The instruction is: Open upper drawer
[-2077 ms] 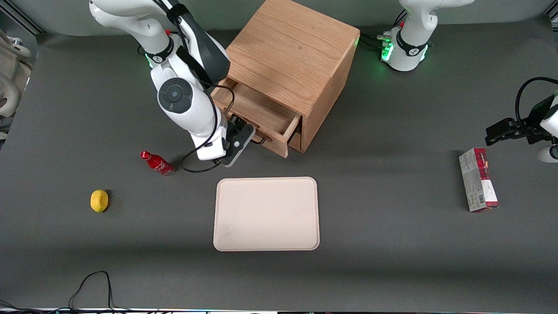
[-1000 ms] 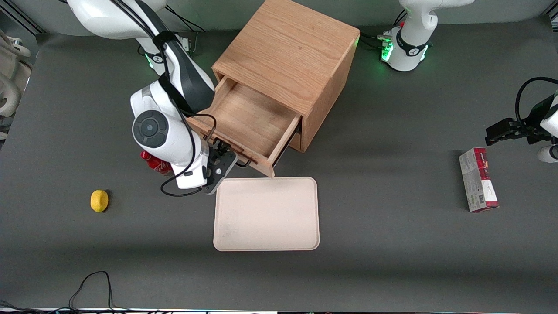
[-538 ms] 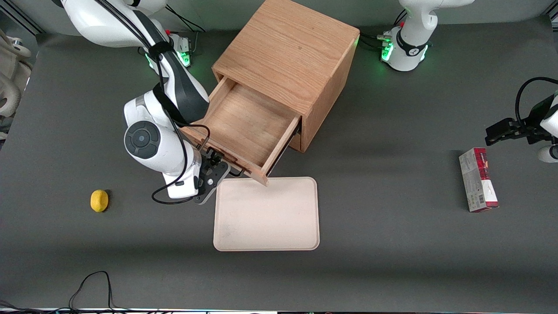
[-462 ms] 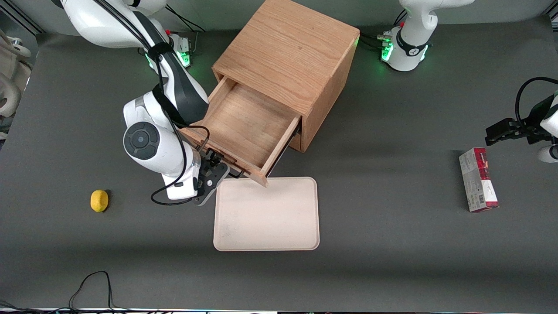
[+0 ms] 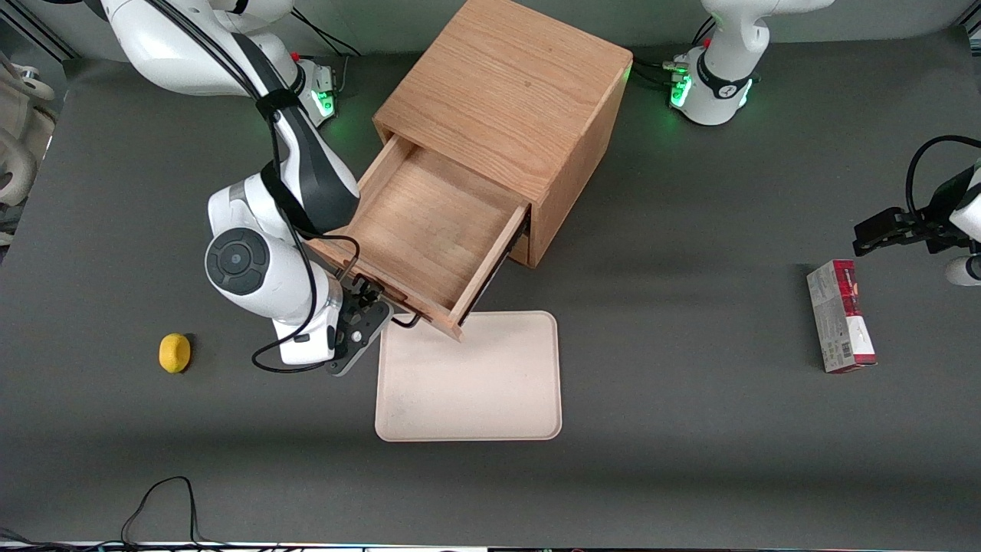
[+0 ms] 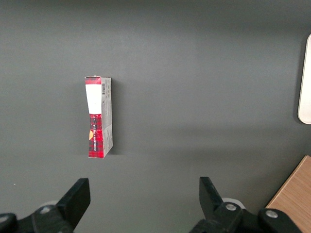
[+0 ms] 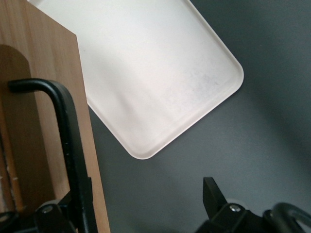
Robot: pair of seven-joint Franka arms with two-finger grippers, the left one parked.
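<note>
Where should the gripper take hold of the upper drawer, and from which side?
By the dark bar handle on the front of the upper drawer, approached from in front of it: the bar stands off the panel, leaving room for a finger. The gripper sits there, open.

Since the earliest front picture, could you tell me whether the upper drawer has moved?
Yes. The upper drawer has slid farther out of the cabinet, its front corner now overhanging the tray. The gripper is at its handle.
</note>
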